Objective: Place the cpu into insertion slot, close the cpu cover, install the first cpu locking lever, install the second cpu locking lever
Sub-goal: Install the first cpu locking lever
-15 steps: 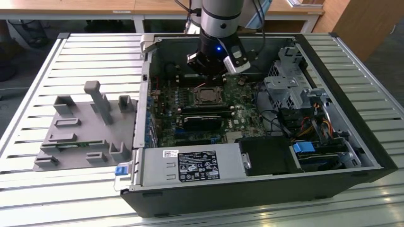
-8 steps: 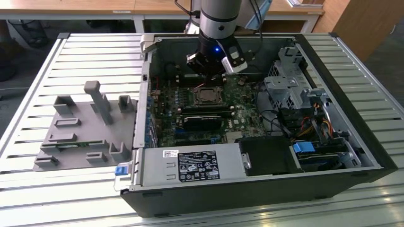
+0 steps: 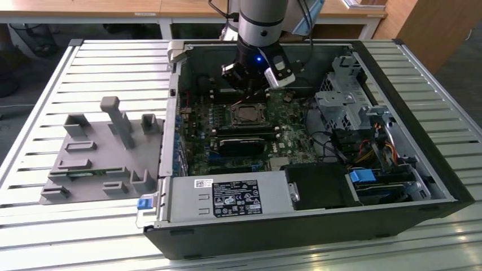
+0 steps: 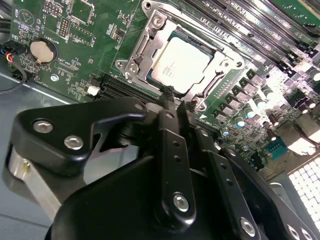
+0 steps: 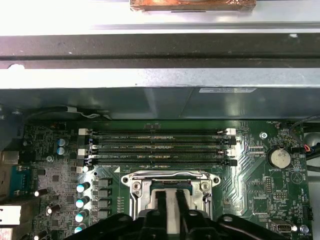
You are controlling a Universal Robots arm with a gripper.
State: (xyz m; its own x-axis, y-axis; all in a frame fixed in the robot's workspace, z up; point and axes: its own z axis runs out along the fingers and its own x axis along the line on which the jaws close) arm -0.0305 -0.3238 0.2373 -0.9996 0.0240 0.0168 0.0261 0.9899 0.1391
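Observation:
The cpu (image 4: 180,62) lies in the insertion slot (image 4: 136,64), its silvery top showing through the window of the cpu cover (image 4: 219,76). The cover lies flat over the chip, and thin metal lever rods (image 4: 142,42) run along two sides of the frame. My gripper (image 4: 177,102) hovers just over the socket's far edge with its two narrow black fingers (image 5: 161,202) close together and nothing visible between them. In the exterior view the gripper (image 3: 252,84) hangs over the socket (image 3: 245,114) in the middle of the motherboard.
Several long black memory slots (image 5: 157,147) lie just beyond the socket, under the case wall (image 5: 150,95). A coin battery (image 5: 279,158) sits on the board. The power supply (image 3: 226,197) and drive cage (image 3: 346,107) crowd the case. A grey fixture (image 3: 98,158) stands outside on the slatted table.

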